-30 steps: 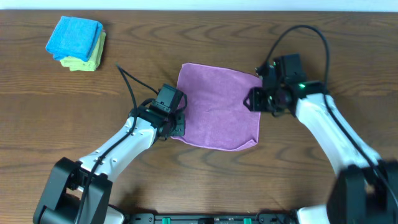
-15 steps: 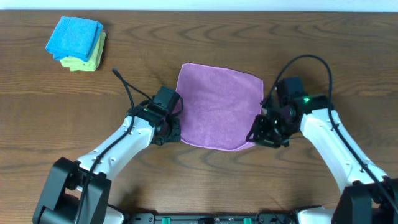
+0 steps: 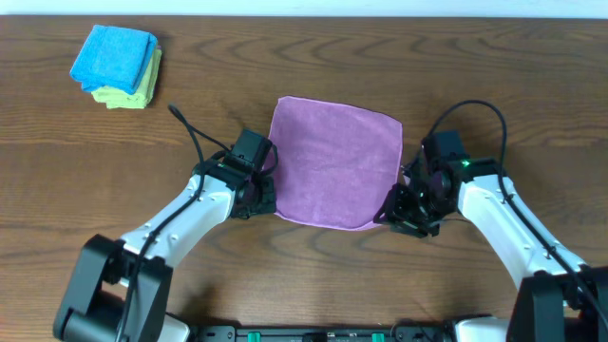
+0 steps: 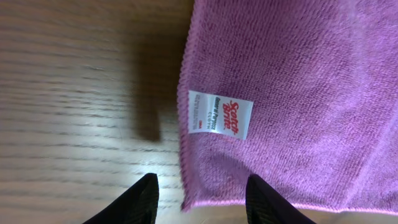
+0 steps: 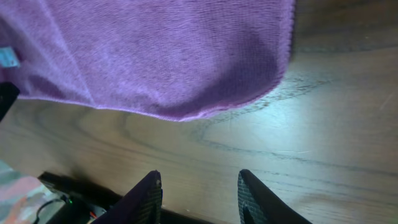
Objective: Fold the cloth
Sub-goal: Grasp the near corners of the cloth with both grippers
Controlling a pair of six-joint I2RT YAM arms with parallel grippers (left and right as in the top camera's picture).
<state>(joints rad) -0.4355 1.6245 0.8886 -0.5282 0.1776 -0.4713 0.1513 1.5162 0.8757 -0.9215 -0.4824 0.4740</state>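
Note:
The purple cloth (image 3: 334,161) lies flat and spread open in the middle of the table. My left gripper (image 3: 261,198) is open at the cloth's near left corner (image 4: 205,193), its fingers either side of that corner, beside the white tag (image 4: 221,115). My right gripper (image 3: 397,214) is open at the cloth's near right corner (image 5: 205,106), its fingers (image 5: 199,193) over bare wood just short of the cloth's edge. Neither gripper holds anything.
A folded bright blue cloth (image 3: 114,55) lies on a folded yellow-green cloth (image 3: 133,93) at the far left corner of the wooden table (image 3: 494,76). The table's near edge and some cables show in the right wrist view (image 5: 56,193).
My right arm has swung from the cloth's right edge down to its near right corner. My left gripper has shifted slightly along the near left corner. The cloth has not moved.

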